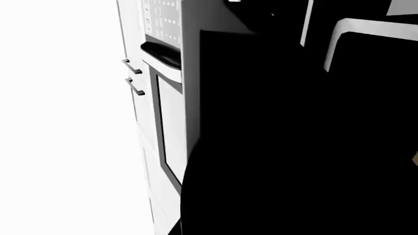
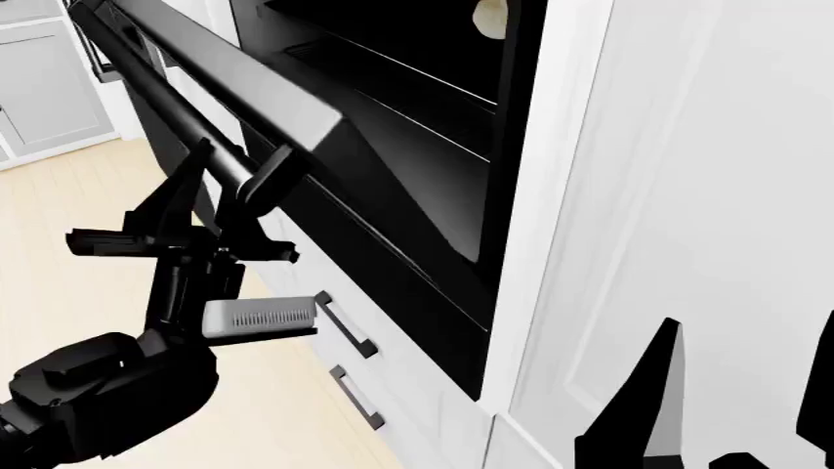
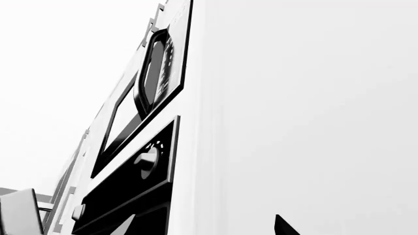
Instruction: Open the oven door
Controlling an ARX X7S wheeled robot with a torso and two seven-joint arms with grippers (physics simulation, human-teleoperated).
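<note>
Oven door (image 2: pixel 378 195): glossy black panel, hinged at its lower edge, tilted outward from the white cabinet front (image 2: pixel 678 195) and standing partly open; the dark oven cavity (image 2: pixel 417 59) with its rack ledges shows behind it. Door handle (image 2: pixel 183 107): long dark bar along the door's upper edge, running up and away toward the far side of the door, carried on a short bracket. Left gripper (image 2: pixel 222 186): black, just beneath the handle bar near that bracket, its fingers (image 2: pixel 176 191) apart and pointing up on either side of the bar; whether they touch the bar cannot be told. Left arm (image 2: pixel 117 381): black, reaching up to the door from below, with a small grey vented block on its wrist. Drawer fronts (image 2: pixel 391 410): white, below the oven door, with two small black handles (image 2: pixel 346 327) one under the other. Floor (image 2: pixel 78 254): pale wood, beside the door on the arm's side. Right gripper (image 2: pixel 704 410): well away from the door, low before the white cabinet front; two dark finger tips stand apart with white panel between them. Control panel (image 3: pixel 130 191): black strip with round knobs, set above the oven in the same white cabinet, seen in the right wrist view. Left wrist view: mostly filled by a black surface, with a white appliance front (image 1: pixel 171 122) beside it.
</note>
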